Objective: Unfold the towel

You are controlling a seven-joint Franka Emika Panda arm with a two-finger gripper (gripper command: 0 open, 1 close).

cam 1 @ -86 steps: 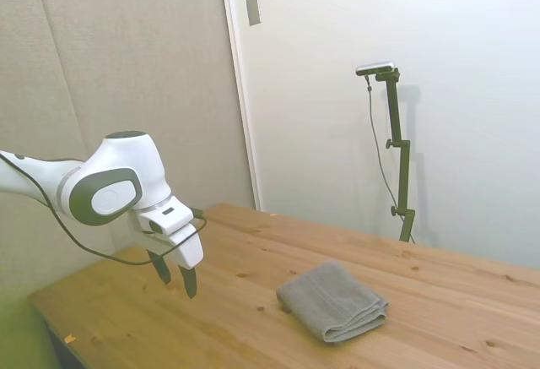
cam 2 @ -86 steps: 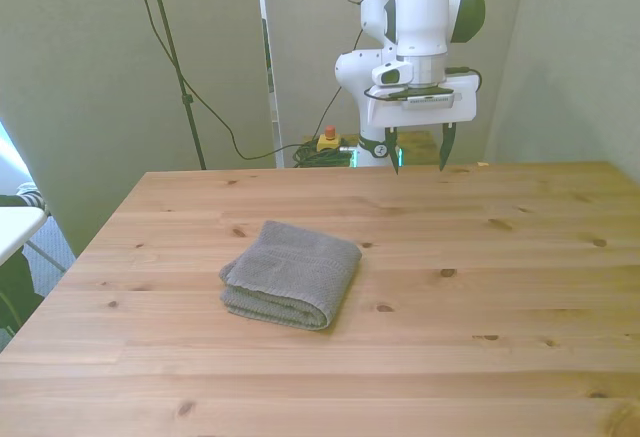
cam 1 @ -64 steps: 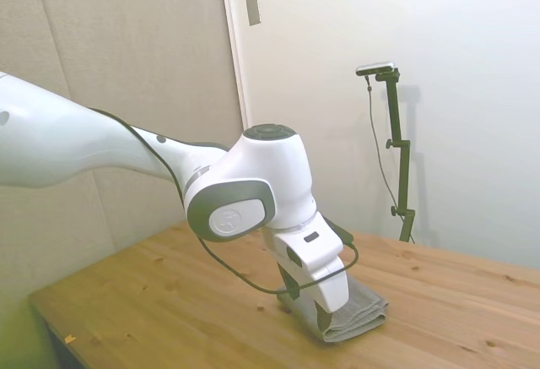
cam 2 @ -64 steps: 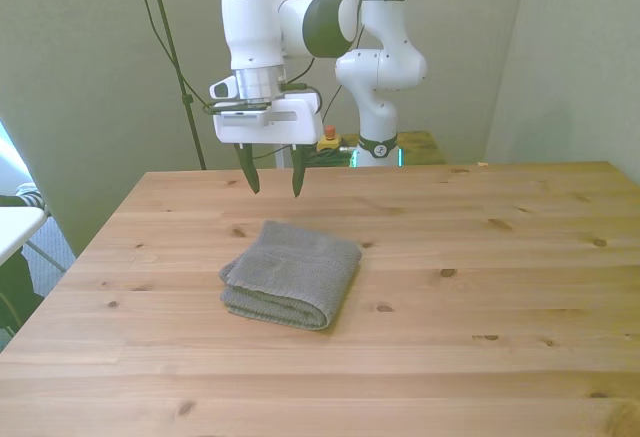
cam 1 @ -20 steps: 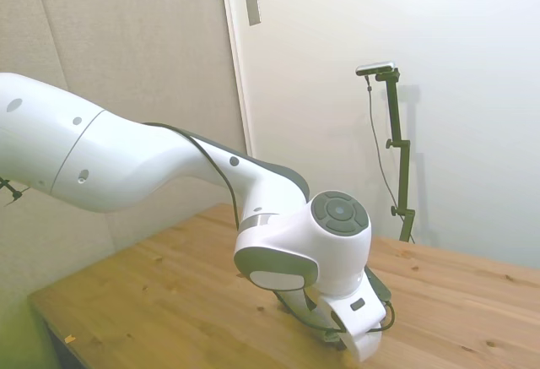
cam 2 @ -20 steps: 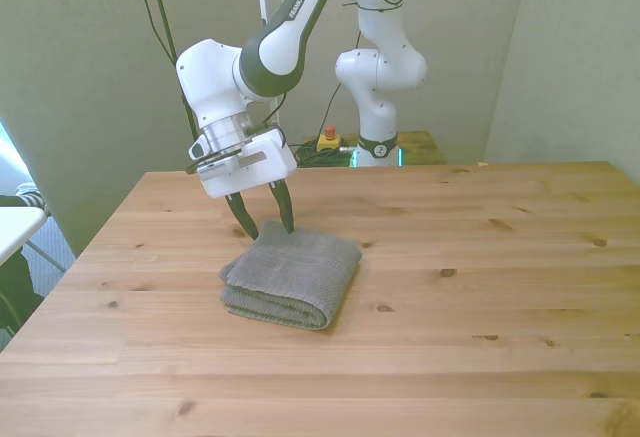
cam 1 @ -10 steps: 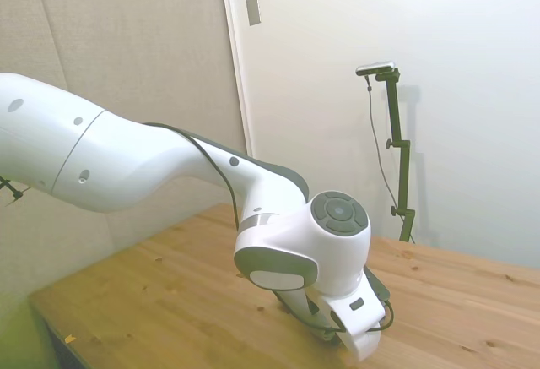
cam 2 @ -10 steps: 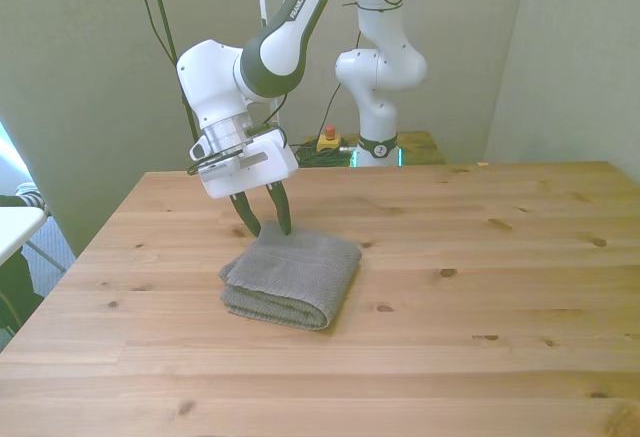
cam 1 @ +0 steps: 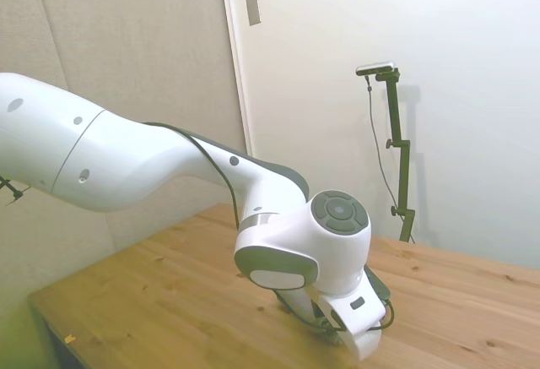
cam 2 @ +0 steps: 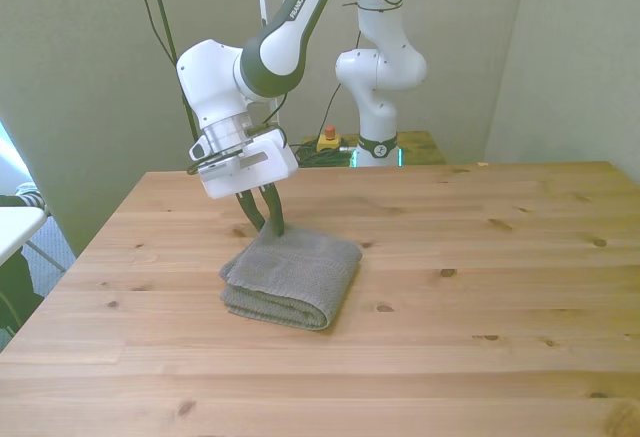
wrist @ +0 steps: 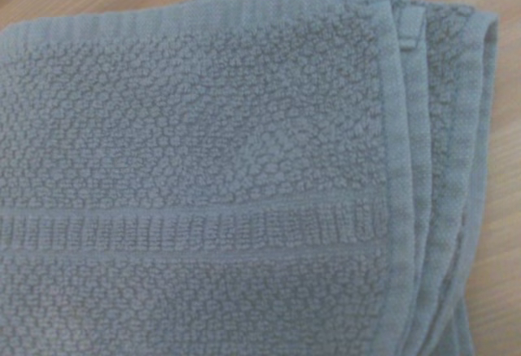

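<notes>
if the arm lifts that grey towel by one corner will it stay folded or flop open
Probably flops open: the towel is soft looped terry, stacked in loose layers with nothing holding them. It looks thick, so likely sags rather than slips. The end effector is closed at its far edge.

White arm [cam 1: 126,175] reaching in from nine o'clock, wrist bent low over wooden table [cam 1: 169,293] toward five o'clock.

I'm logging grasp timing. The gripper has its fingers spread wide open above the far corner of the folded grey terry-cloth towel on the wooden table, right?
Not quite. In the front view the gripper has its fingers drawn together, not spread wide, pinching the far corner of the folded grey terry-cloth towel. The rest holds: the towel lies folded on the wooden table.
</notes>
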